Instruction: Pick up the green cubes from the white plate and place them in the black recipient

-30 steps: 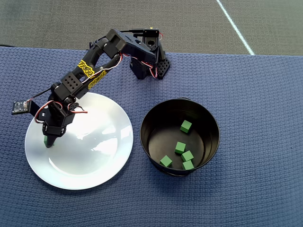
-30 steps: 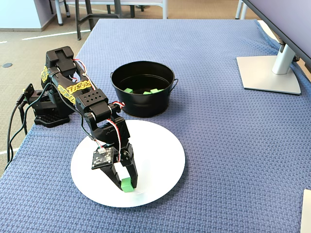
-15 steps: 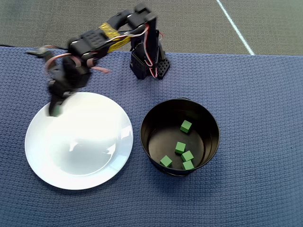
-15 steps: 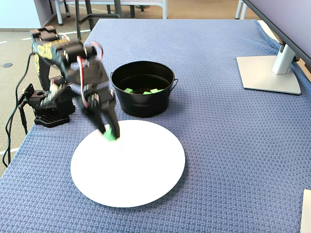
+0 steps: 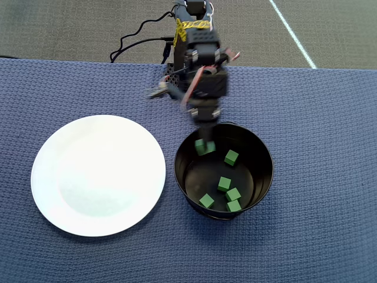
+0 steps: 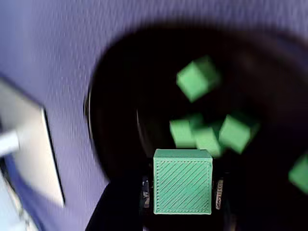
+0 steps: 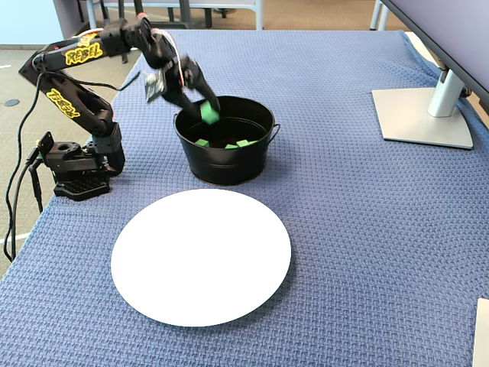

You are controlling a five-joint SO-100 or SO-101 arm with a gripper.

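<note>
My gripper (image 5: 205,147) is shut on one green cube (image 5: 205,145) and hangs over the upper left part of the black recipient (image 5: 262,177). In the fixed view the gripper (image 7: 208,115) holds that cube (image 7: 207,113) just above the pot's (image 7: 225,164) far left rim. The wrist view shows the held cube (image 6: 183,181) square between the jaws, with the pot's dark inside (image 6: 120,110) below. Several more green cubes (image 5: 224,184) lie on the pot's floor. The white plate (image 5: 98,177) sits left of the pot with nothing on it.
A blue woven cloth (image 7: 359,229) covers the table. The arm's base (image 7: 76,164) stands at the table's left edge in the fixed view, with cables running off it. A monitor stand (image 7: 424,115) occupies the far right corner.
The arm lifted the green cube off the plate's left side and swung it across to above the black pot. No cube lies on the plate now.
</note>
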